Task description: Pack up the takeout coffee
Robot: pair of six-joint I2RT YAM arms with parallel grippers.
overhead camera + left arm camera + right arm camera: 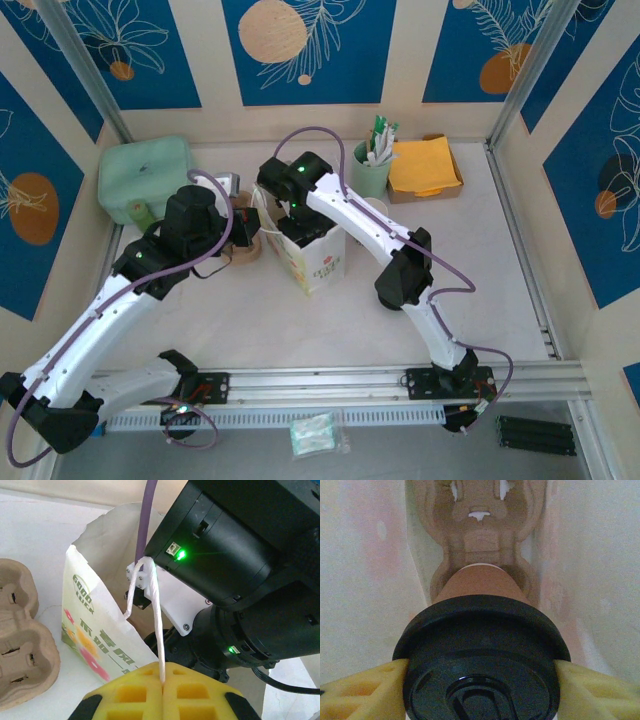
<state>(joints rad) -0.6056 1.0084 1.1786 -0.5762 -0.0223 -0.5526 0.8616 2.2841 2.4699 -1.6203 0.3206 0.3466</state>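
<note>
Overhead camera looks down; wrist cameras crowd the paper bag [320,262].

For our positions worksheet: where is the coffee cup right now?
Right wrist view: the lidded coffee cup is gripped in the right pincer, inside the paper bag, over the cardboard carrier.

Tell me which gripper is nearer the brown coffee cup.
Right. The right gripper grips the coffee cup at its black lid, down inside the paper bag. The left gripper is outside the bag, pinching its white handle.
</note>
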